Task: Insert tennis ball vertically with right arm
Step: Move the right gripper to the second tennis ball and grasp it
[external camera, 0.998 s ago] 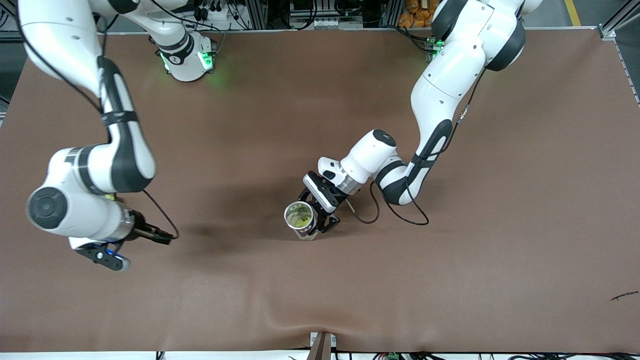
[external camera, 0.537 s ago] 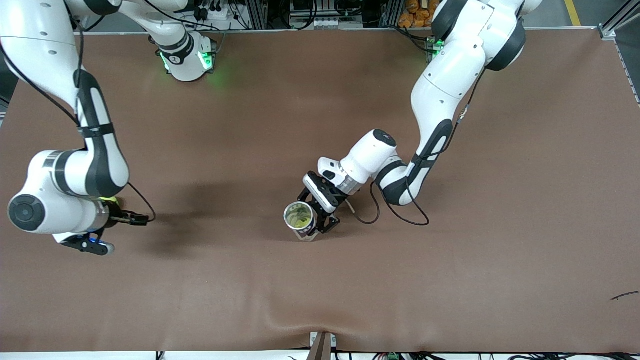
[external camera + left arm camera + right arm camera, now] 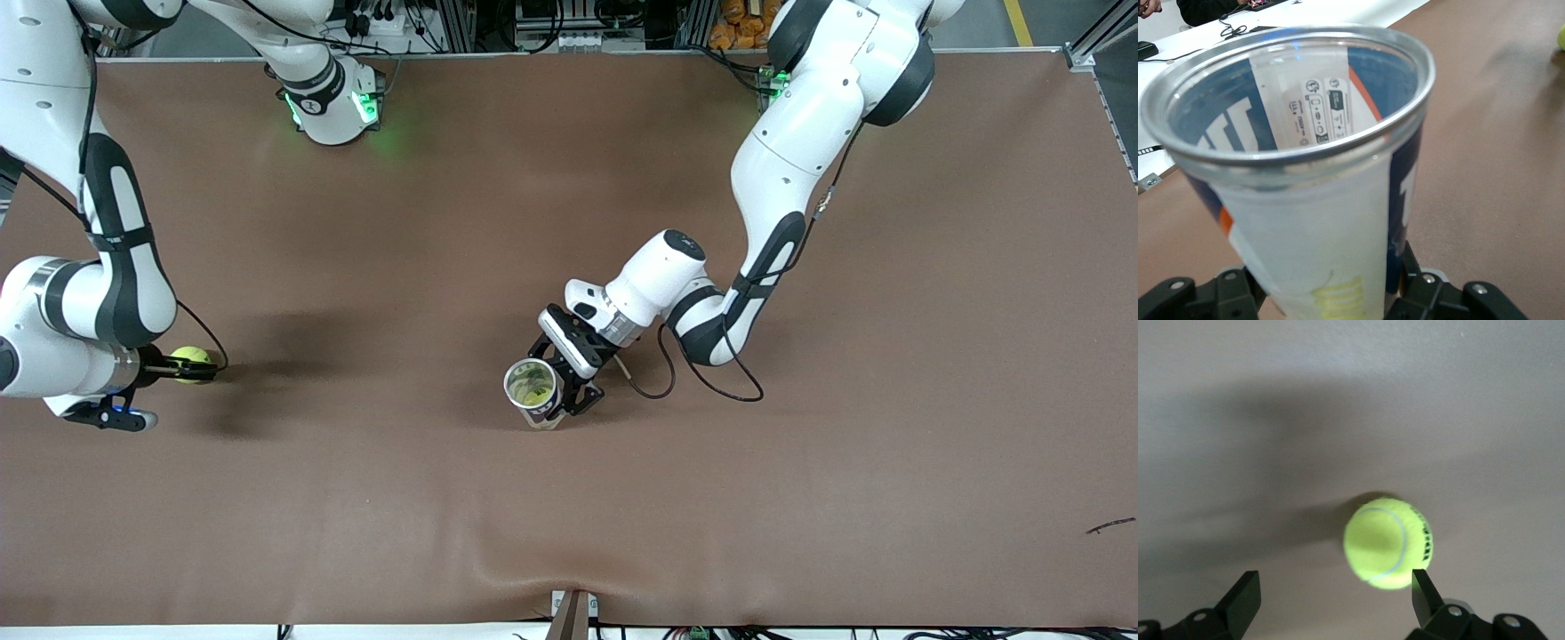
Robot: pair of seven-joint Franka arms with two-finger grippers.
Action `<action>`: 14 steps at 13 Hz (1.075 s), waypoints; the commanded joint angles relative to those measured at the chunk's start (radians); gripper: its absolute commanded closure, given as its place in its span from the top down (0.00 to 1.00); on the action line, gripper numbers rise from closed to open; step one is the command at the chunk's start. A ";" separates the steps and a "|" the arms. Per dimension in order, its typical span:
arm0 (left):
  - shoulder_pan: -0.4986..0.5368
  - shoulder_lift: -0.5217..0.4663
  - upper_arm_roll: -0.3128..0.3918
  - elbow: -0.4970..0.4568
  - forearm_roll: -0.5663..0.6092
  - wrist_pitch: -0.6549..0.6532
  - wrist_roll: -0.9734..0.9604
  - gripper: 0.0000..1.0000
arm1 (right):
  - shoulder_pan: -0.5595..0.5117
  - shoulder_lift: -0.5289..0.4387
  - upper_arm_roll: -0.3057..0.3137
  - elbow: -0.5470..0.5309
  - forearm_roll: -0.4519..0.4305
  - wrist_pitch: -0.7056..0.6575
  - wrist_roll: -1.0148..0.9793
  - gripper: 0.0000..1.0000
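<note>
- Front view: the right claw sits low at the right arm's end of the brown counter, its fingers spread wide. The tennis ball rests on the counter a little below the fingertips, not yet gripped. Well apart from it, near the middle of the counter, the left claw is clamped on the lower body of an open can, which stands with its mouth tipped slightly toward the camera. There looks to be something yellow-green already inside it.

- Left wrist view: the can fills the frame, showing a silvery rim, a clear wall and a blue, white and orange label. The left claw's black fingers press against its base on both sides. A sliver of the ball shows at the frame's edge, well away across the counter.

- Right wrist view: the ball lies on the counter below the two spread fingers, but much closer to one of them than to the other, so it is off centre.

- Step in hand, as a judgement: the pick-up. It would go best if the right claw shifted sideways until the ball sat midway between the fingers, then lowered so the pads meet the ball at its widest line before closing. Closing off centre risks nudging the ball into a roll.
</note>
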 commanded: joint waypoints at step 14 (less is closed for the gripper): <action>-0.008 -0.011 0.006 -0.005 0.008 0.010 -0.001 0.76 | -0.097 0.011 0.027 -0.128 -0.014 0.221 -0.122 0.41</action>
